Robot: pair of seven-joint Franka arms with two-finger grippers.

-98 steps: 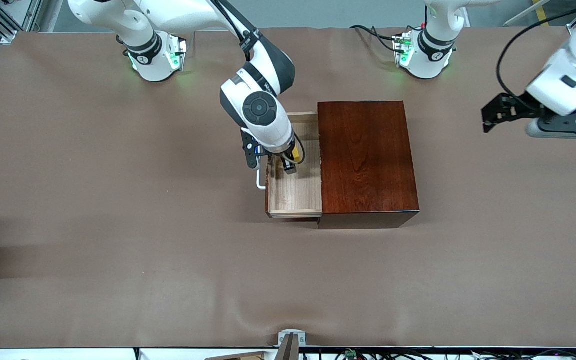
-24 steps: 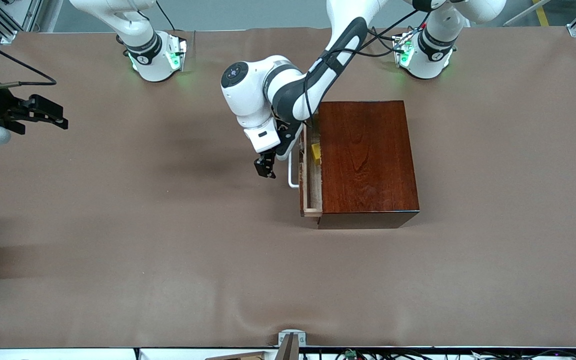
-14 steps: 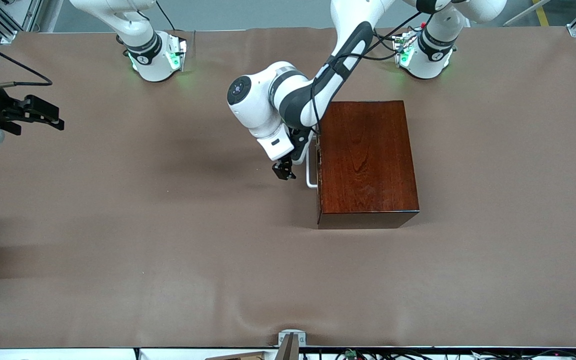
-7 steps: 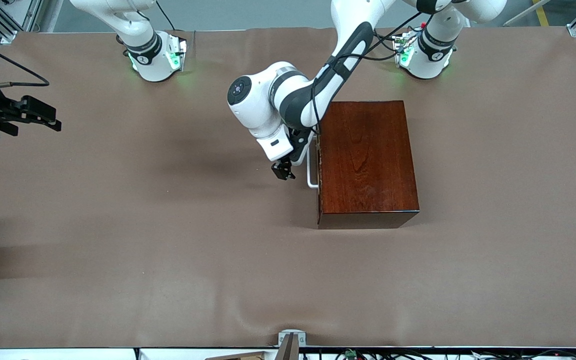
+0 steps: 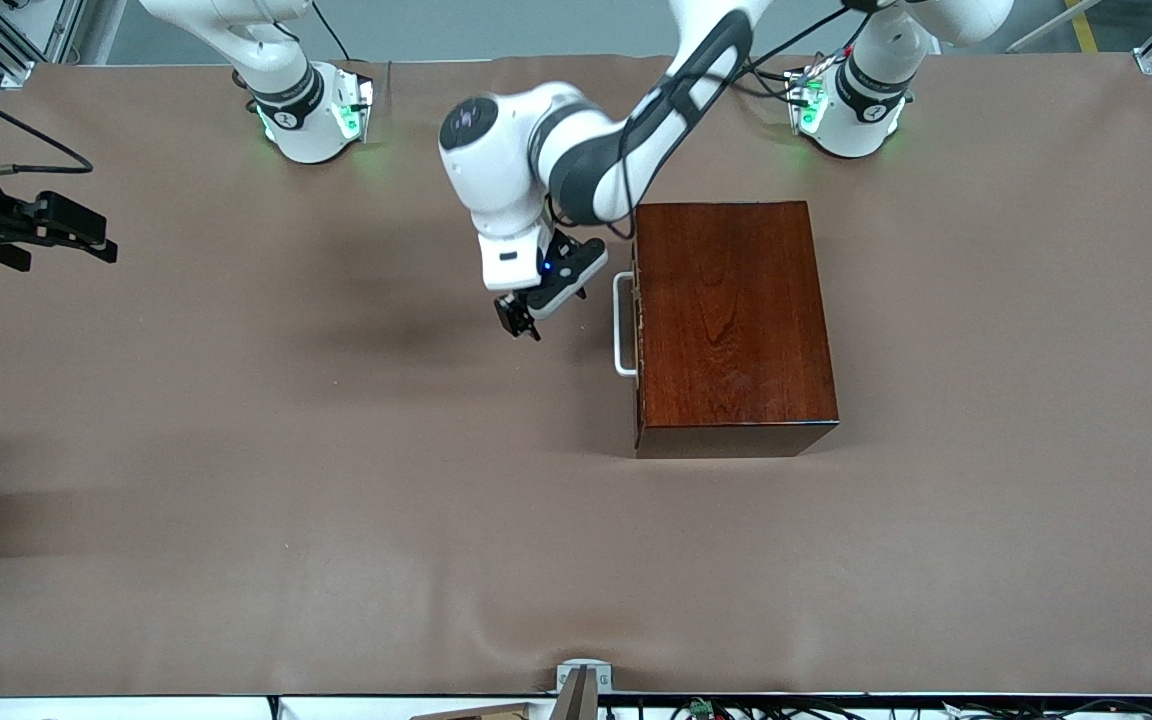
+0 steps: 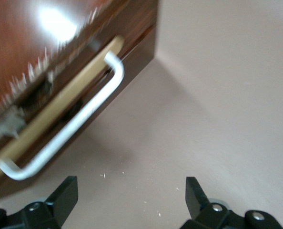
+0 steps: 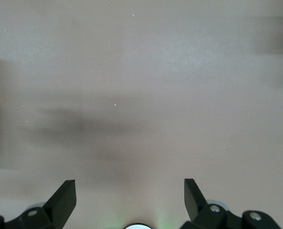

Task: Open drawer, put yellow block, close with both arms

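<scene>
The dark mahogany box (image 5: 731,310) stands mid-table. The drawer is pushed in, and only its white bar handle (image 5: 619,325) sticks out toward the right arm's end. The handle (image 6: 79,126) and the drawer front (image 6: 46,129) also show in the left wrist view. The yellow block is hidden. My left gripper (image 5: 517,322) is open and empty over bare table, a short way off the handle toward the right arm's end; it also shows in the left wrist view (image 6: 129,193). My right gripper (image 5: 96,235) is open and empty and waits at the right arm's end of the table, seen too in its wrist view (image 7: 129,191).
The brown table cover (image 5: 336,500) spreads all round the box. The two arm bases (image 5: 311,110) (image 5: 851,105) stand along the edge farthest from the front camera. A small metal bracket (image 5: 581,680) sits at the edge nearest that camera.
The drawer has gone from partly open to fully pushed in. My left gripper has since drawn back from the handle toward the right arm's end. The right arm has risen and moved away from the drawer to its own end of the table.
</scene>
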